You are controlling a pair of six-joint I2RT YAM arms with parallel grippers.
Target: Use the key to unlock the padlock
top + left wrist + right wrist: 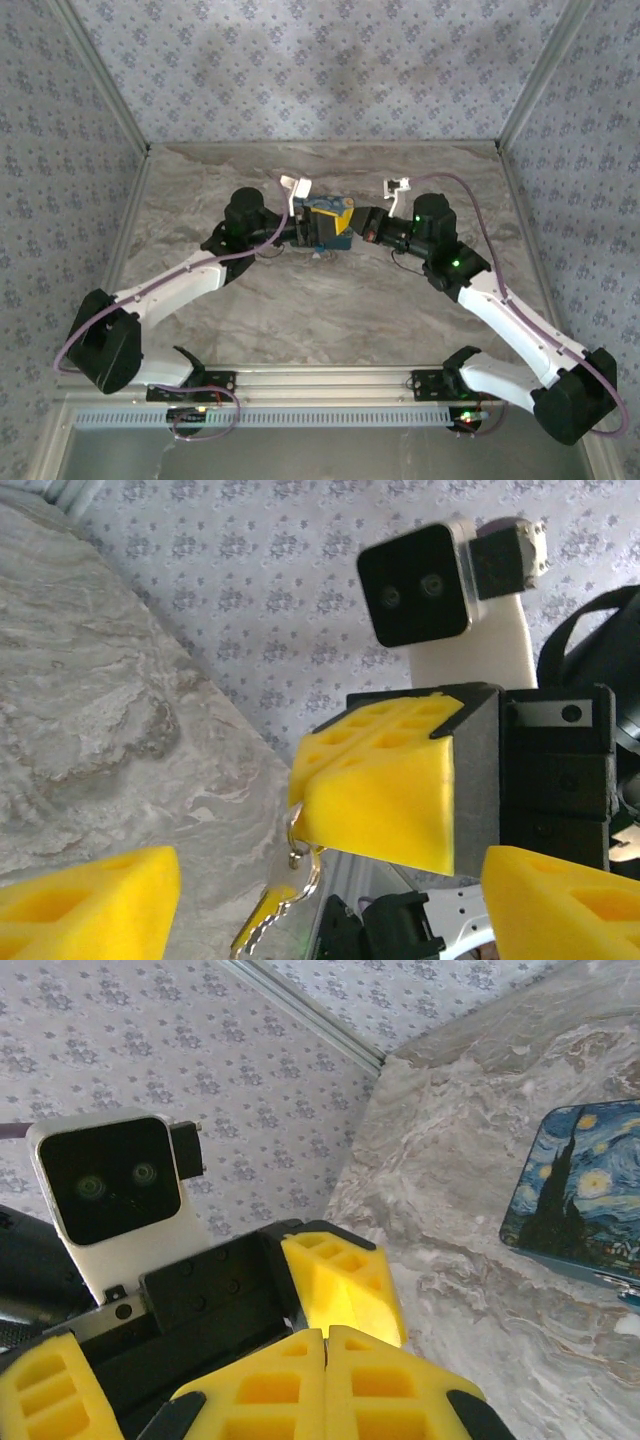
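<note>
My right gripper (pixel 360 226) is shut, its yellow fingers (pixel 385 790) pinching a small metal ring (pixel 296 832). From that ring a silvery key (pixel 268 908) hangs down, blade pointing at the table. My left gripper (pixel 325 905) is open wide, one yellow pad on each side of the right gripper's fingers and touching neither them nor the key. In the right wrist view my shut fingers (pixel 327 1345) meet tip to tip with one left finger (pixel 345 1280) just beyond. Both grippers meet at the table's middle (pixel 300 228). The padlock is at the front of the box, on its clasp.
A blue-and-yellow starry-night printed box (pixel 585 1195) lies flat on the marble table (pixel 470 1130), close beside the grippers (pixel 330 213). Patterned walls close in the back and both sides. Each wrist camera faces the other at short range.
</note>
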